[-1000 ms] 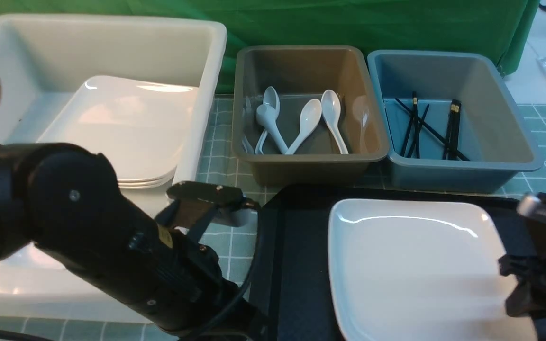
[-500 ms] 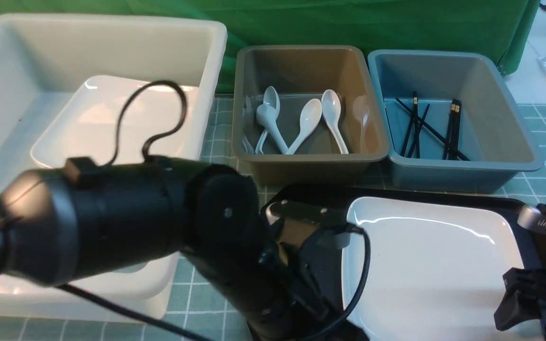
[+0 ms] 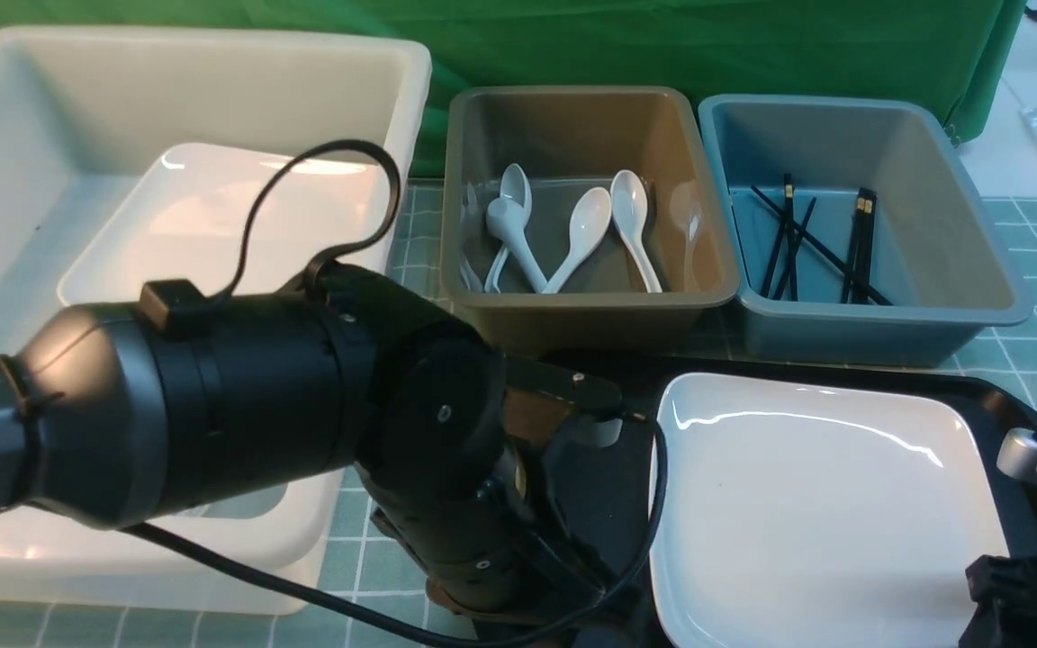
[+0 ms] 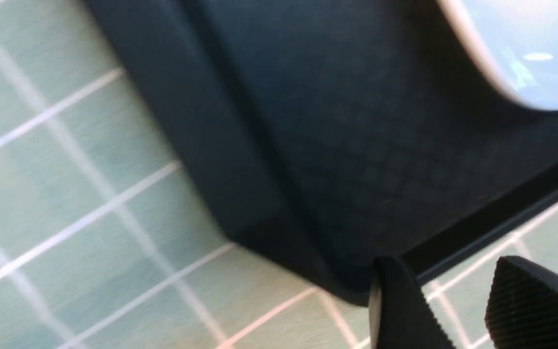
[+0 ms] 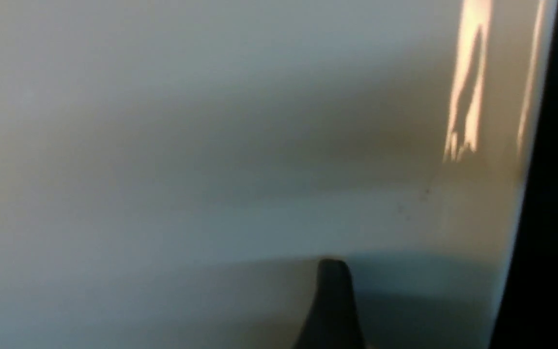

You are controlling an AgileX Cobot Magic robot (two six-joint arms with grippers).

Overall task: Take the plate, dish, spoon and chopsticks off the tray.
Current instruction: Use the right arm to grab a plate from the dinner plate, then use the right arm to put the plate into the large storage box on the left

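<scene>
Front view: the plate point(image 3: 825, 513) lies on the right part of the tray point(image 3: 991, 400); left wrist view: the left gripper point(image 4: 463, 315), fingers apart, hangs at the tray's corner and should probably shift to straddle the plate's rim before closing; right wrist view: the right gripper point(image 5: 332, 310) shows one finger over the plate, so whether it is apart or together cannot be told

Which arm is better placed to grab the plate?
Right, probably: the right tool sits at the right edge of the large white square plate; the left tool hangs over the black plastic tray's corner, apart from the plate.
</scene>
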